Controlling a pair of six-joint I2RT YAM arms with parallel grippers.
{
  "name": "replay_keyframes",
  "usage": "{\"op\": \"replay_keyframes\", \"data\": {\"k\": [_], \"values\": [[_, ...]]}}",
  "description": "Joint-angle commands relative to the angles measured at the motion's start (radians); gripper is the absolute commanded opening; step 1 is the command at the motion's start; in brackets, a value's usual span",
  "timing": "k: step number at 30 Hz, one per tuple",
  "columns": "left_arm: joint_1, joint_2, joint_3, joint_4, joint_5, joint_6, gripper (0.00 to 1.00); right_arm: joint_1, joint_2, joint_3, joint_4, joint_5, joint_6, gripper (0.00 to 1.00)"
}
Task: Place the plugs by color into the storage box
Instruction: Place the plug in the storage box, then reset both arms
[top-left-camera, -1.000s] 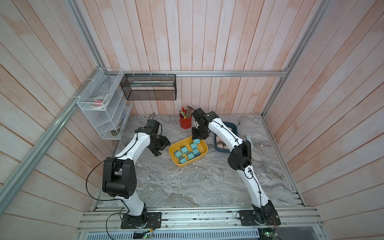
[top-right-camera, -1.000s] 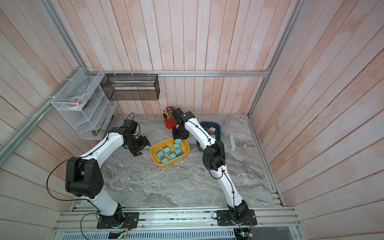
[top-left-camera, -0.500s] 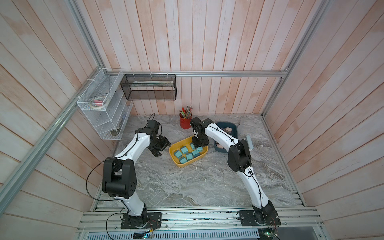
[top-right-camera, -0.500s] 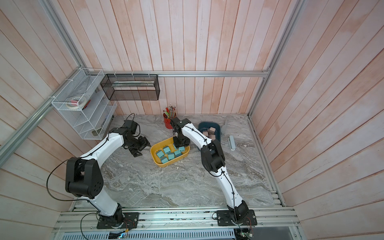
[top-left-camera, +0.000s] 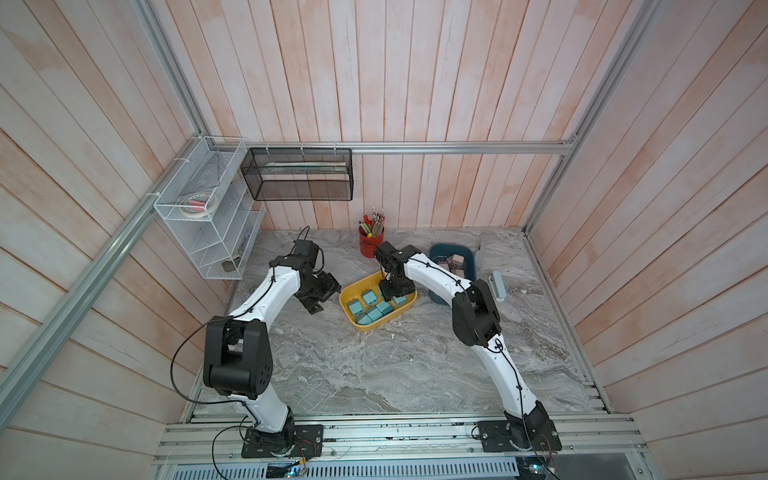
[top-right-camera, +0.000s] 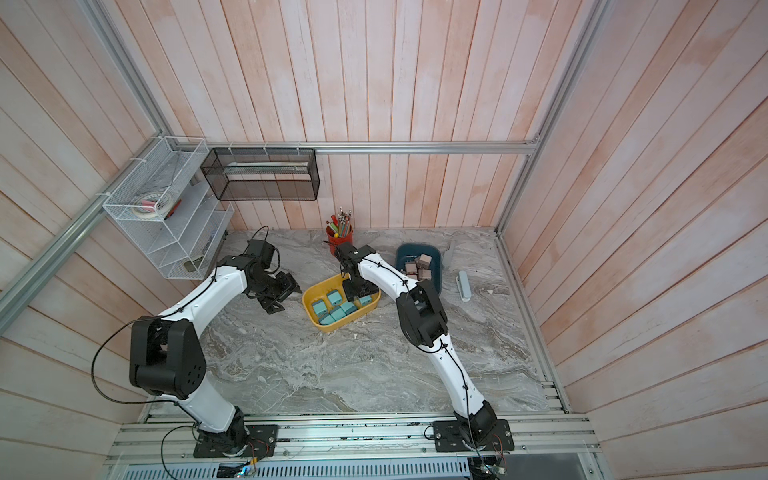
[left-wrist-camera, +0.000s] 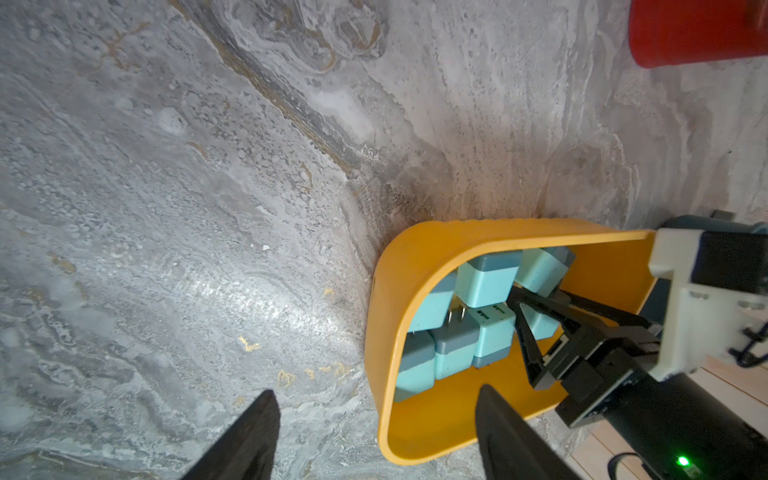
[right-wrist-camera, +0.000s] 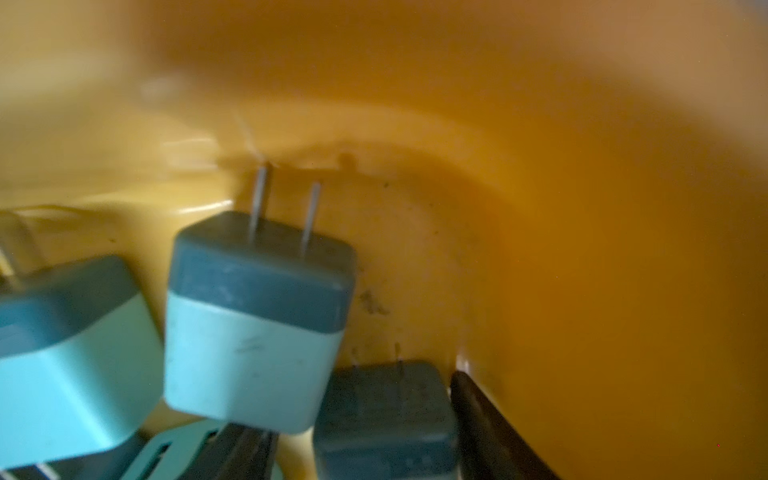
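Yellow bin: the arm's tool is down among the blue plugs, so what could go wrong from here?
The right tool sits low in the yellow bin, tight among crowded blue plugs. Pulling out, it could hook one and flip it over the rim. The plugs lie piled unevenly, so one may tumble. The left tool hangs open close to the bin's wall, and a small move might shove the bin.

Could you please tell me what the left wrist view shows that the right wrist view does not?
Left wrist only: the table, a red cup, and the right gripper reaching into the yellow bin. Right wrist only: a close, blurred look at one plug's two prongs. Both: the yellow bin's inside and the teal plugs lying in it.
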Motion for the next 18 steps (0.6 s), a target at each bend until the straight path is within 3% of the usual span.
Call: {"op": "replay_keyframes", "data": {"k": [1, 6, 9, 13, 15, 16, 18], "values": [[0.006, -0.043, -0.014, 0.020, -0.003, 0.000, 0.76, 0.015, -0.089, -0.009, 0.032, -0.026, -0.001, 0.75], [0.005, -0.095, -0.017, 0.078, -0.033, -0.009, 0.76, 0.006, -0.273, -0.021, 0.034, 0.028, 0.027, 0.83], [0.006, -0.113, -0.010, 0.099, -0.045, -0.002, 0.76, -0.025, -0.405, -0.153, 0.065, 0.047, 0.034, 0.87], [0.007, -0.177, -0.024, 0.149, -0.128, 0.082, 0.74, -0.126, -0.693, -0.578, 0.288, 0.028, 0.064, 0.89], [0.027, -0.213, -0.049, 0.168, -0.179, 0.115, 0.79, -0.219, -0.847, -0.797, 0.411, -0.002, 0.126, 0.90], [0.042, -0.226, -0.054, 0.167, -0.198, 0.124, 0.91, -0.271, -0.923, -0.911, 0.474, -0.014, 0.149, 0.90], [0.073, -0.240, -0.056, 0.153, -0.211, 0.151, 1.00, -0.375, -1.053, -1.079, 0.559, -0.024, 0.169, 0.91]]}}
